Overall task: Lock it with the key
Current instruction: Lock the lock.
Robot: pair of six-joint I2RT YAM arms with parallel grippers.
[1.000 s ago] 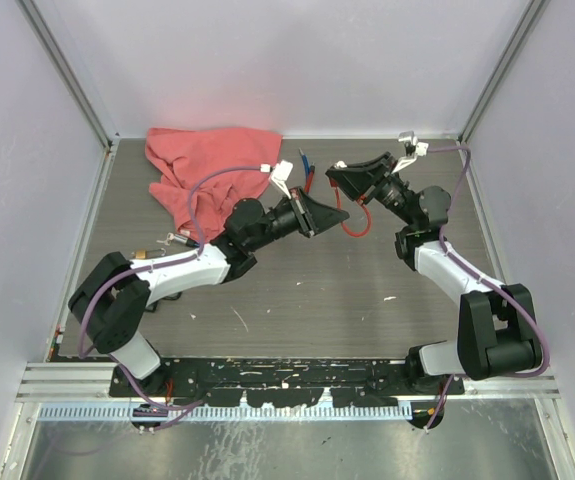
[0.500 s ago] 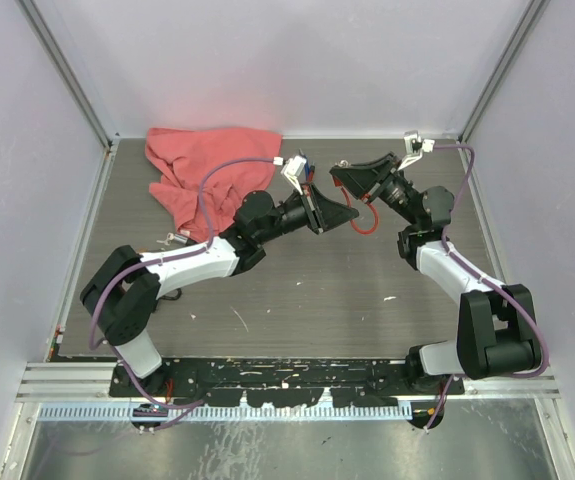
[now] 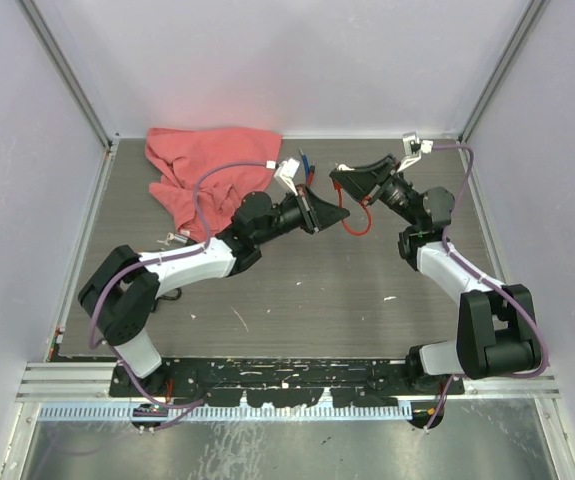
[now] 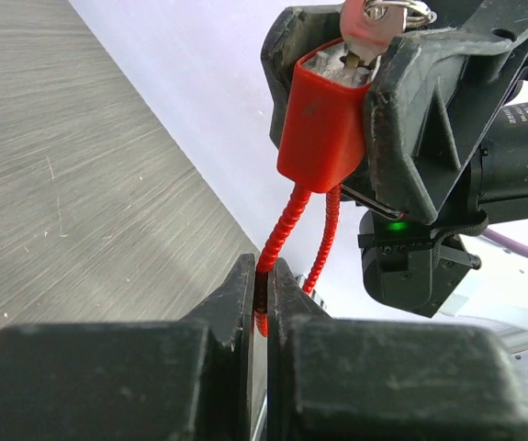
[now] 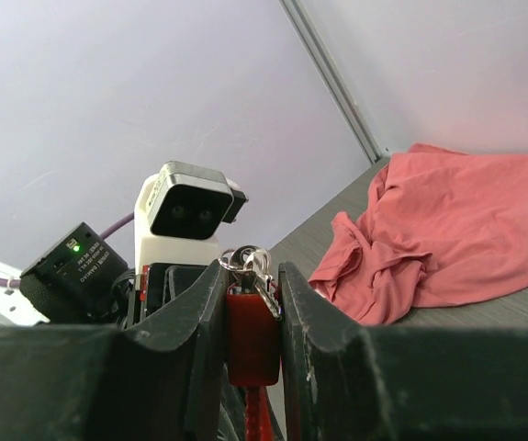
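Observation:
A red padlock body (image 5: 252, 335) with a red cable shackle (image 4: 282, 230) is held in the air between the two arms. My right gripper (image 5: 252, 276) is shut on the lock body (image 4: 321, 129). A key on a ring (image 5: 250, 265) sticks out of the lock's top end, also seen in the left wrist view (image 4: 369, 32). My left gripper (image 4: 264, 276) is shut on one strand of the cable just below the body. In the top view the left gripper (image 3: 337, 213) and right gripper (image 3: 343, 181) meet over the table's far middle, with the cable loop (image 3: 359, 224) hanging below.
A crumpled red cloth (image 3: 202, 168) lies at the far left of the table, also in the right wrist view (image 5: 447, 230). A small blue and red object (image 3: 306, 162) lies behind the left wrist. A small metal item (image 3: 172, 238) lies by the left arm. Walls enclose three sides.
The left wrist has shifted slightly right toward the right gripper and turned a little. The right gripper has stayed almost still, holding the lock.

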